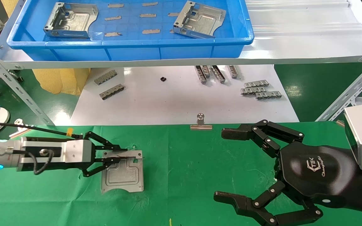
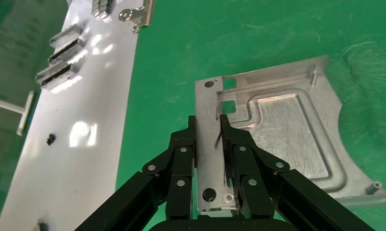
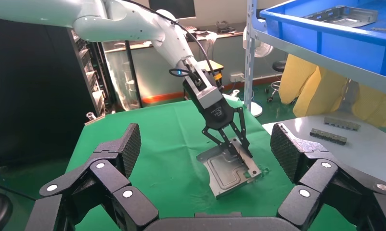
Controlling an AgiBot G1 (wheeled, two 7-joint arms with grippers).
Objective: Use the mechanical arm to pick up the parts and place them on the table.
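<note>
While pinched by the left gripper point(image 1: 123, 156), the ribbed silver part point(image 1: 123, 175) lies flat.

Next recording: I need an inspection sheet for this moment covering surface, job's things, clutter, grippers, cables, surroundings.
Surface: green cloth table, wrinkled; white board behind it.
Job's things: one metal plate lying on the cloth; two more plates in the blue tray on the shelf.
Clutter: small toothed strips on the white board and in the tray; binder clip at the cloth's far edge.
Grippers: left gripper jaws closed on the plate's raised edge; right gripper open, above the cloth, holding nothing.
Cables: black cable along the left arm.
Surroundings: yellow bag under the shelf.
</note>
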